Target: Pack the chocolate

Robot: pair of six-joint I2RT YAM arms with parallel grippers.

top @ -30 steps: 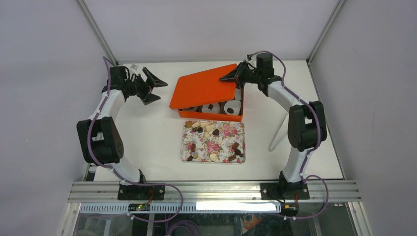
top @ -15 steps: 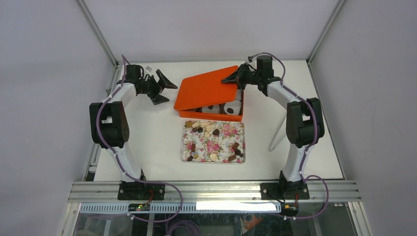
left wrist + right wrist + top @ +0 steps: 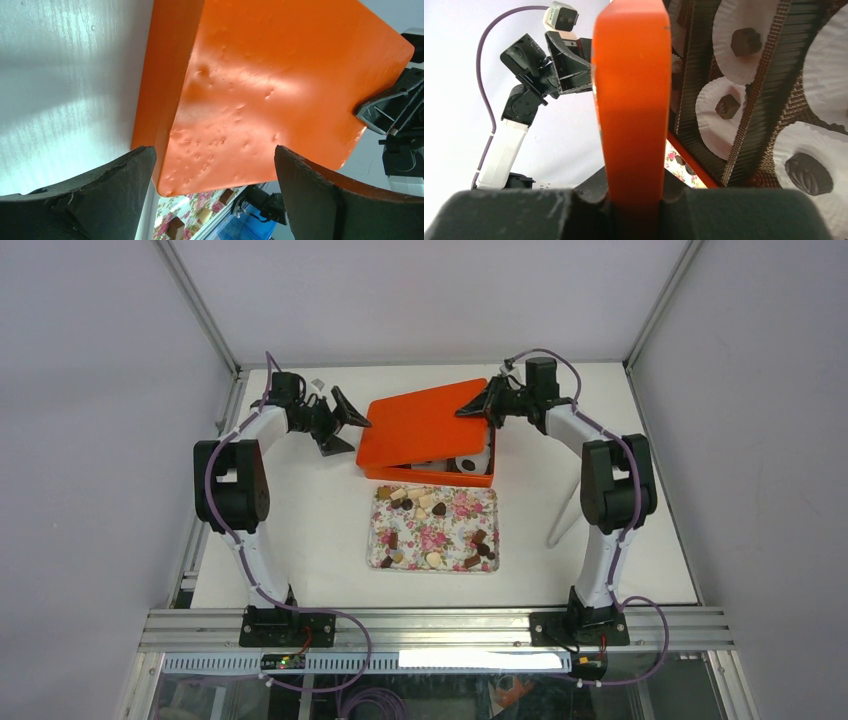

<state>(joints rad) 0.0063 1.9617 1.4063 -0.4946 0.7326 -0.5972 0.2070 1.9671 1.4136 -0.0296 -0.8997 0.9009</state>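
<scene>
Several chocolate pieces (image 3: 438, 509), dark and cream, lie on the flowered tray (image 3: 458, 543). Behind it stands the orange box (image 3: 428, 476) with white paper cups; three cups hold dark chocolate (image 3: 745, 41). The orange lid (image 3: 425, 423) lies tilted over the box, leaving the box's near right part uncovered. My right gripper (image 3: 478, 408) is shut on the lid's far right corner; the lid's edge (image 3: 633, 100) sits between its jaws. My left gripper (image 3: 348, 427) is open, its fingers (image 3: 90, 197) on either side of the lid's left corner (image 3: 240, 100), not touching it.
The tray sits just in front of the box, at the table's middle. A thin pale rod (image 3: 568, 502) leans at the right of the table. Frame posts stand at the table's back corners.
My left gripper has swung right to the lid's left edge. My right gripper has lowered the lid further over the box, hiding most of the cups.
</scene>
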